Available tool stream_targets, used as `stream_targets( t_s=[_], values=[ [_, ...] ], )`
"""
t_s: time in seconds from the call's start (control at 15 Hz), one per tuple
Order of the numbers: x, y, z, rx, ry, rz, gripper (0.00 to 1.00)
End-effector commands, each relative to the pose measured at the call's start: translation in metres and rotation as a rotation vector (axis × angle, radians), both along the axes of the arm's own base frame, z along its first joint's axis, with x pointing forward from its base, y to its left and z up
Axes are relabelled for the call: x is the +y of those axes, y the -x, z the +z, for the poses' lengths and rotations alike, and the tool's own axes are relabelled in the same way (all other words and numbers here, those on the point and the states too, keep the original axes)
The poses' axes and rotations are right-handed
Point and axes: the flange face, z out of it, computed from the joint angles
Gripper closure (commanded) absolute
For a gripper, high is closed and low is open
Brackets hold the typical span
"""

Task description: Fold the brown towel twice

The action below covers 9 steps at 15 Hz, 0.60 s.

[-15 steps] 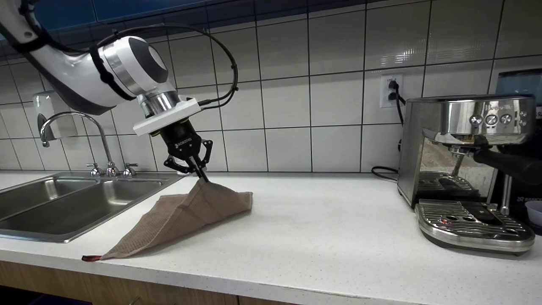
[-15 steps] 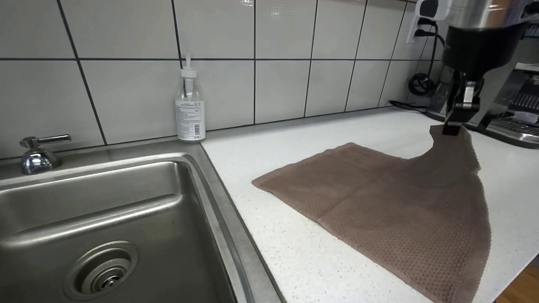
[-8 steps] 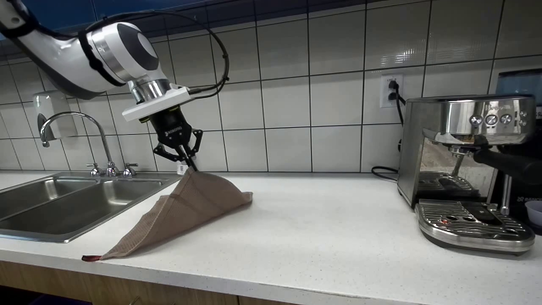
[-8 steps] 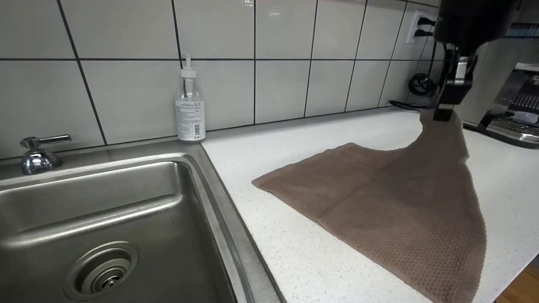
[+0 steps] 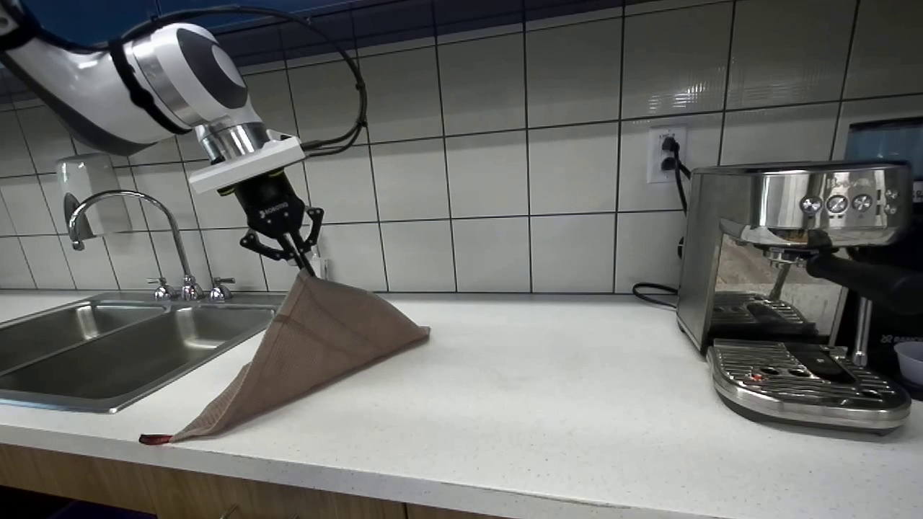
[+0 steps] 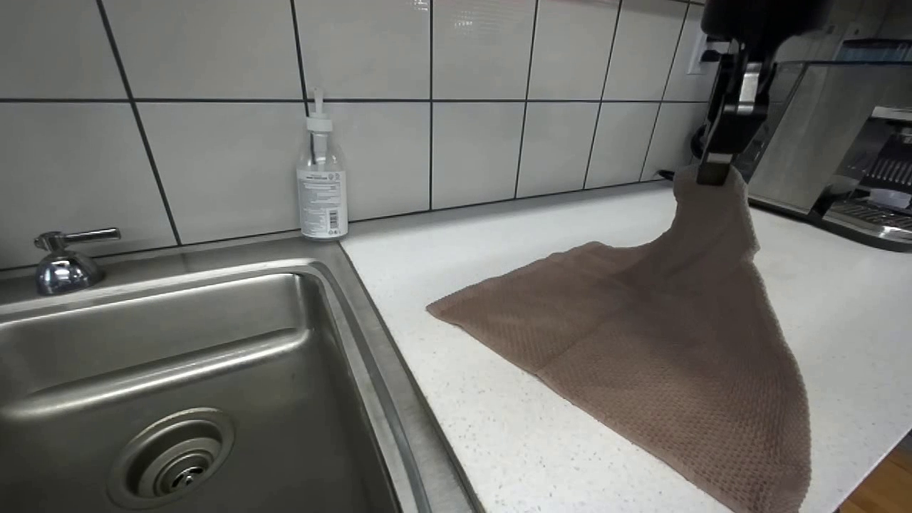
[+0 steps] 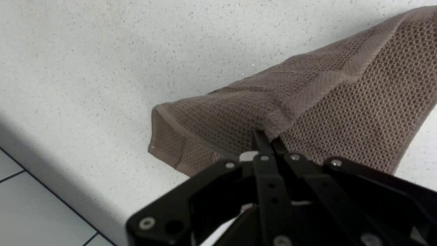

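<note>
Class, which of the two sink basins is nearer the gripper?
The right basin in an exterior view, beside the towel; the left basin is farther.

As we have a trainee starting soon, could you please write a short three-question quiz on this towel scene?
1. True or false: the tool grips the brown towel.
2. Choose one: at the counter, the brown towel is (A) entirely flat, (B) partly raised, (C) rolled up.
3. Fill in: near a corner of the sink stands a labelled ____.

Key: 1 true; 2 B; 3 bottle.
</note>
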Motion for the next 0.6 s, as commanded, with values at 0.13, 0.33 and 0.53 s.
stream_targets(
  t_s=[0.13, 0.33, 0.53],
  values=[
    [0.022, -0.002, 0.010, 0.007, -0.001, 0.057, 0.99],
    [0.031, -0.004, 0.005, 0.010, 0.004, 0.078, 0.99],
    [0.038, -0.009, 0.000, 0.015, 0.010, 0.093, 0.99]
  ],
)
